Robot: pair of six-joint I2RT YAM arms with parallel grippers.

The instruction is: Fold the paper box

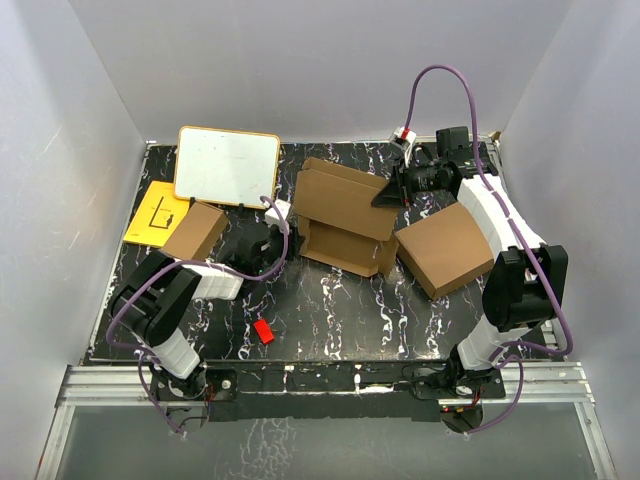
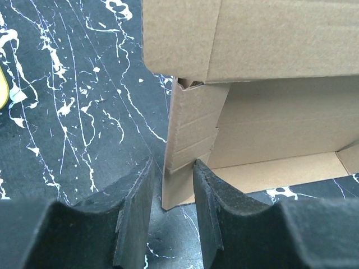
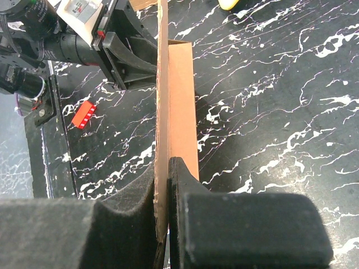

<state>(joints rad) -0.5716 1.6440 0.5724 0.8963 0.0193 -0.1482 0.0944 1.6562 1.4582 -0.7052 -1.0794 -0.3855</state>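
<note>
The paper box (image 1: 340,215) is thin brown cardboard and stands half-formed mid-table, with its lid panel raised at the back. My left gripper (image 1: 285,232) is at the box's left end. In the left wrist view it (image 2: 173,188) is open, and the box's upright side flap (image 2: 188,145) stands between the fingertips (image 2: 210,196). My right gripper (image 1: 387,193) is at the lid's right edge. In the right wrist view it (image 3: 162,185) is shut on the thin cardboard panel (image 3: 180,101), seen edge-on.
A larger plain brown box (image 1: 445,248) lies right of the paper box. A smaller chunky brown box (image 1: 195,230) sits at the left by my left arm. A whiteboard (image 1: 227,165) and a yellow sheet (image 1: 150,215) are back left. A small red block (image 1: 263,331) lies near the front.
</note>
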